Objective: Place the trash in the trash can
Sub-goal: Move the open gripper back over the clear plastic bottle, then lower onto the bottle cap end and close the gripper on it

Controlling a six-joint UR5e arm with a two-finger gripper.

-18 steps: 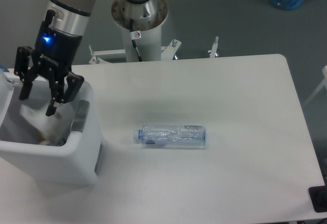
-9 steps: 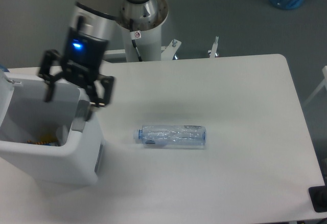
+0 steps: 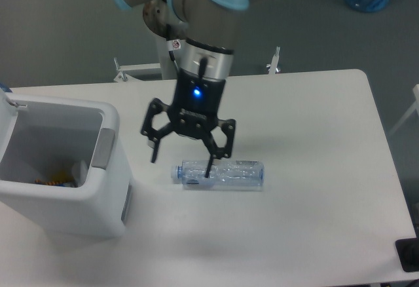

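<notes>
End effector (image 3: pixel 181 165) fingers spread apart, nothing held, above the table (image 3: pixel 314 143) at the bottle's cap end. One fingertip overlaps the bottle (image 3: pixel 219 173) in view, the other is left of the cap; can't tell if either touches. Bottle lies on its side mid-table, cap pointing left toward the bin (image 3: pixel 105 198). Bin sits at the left edge, some trash visible at its bottom.
</notes>
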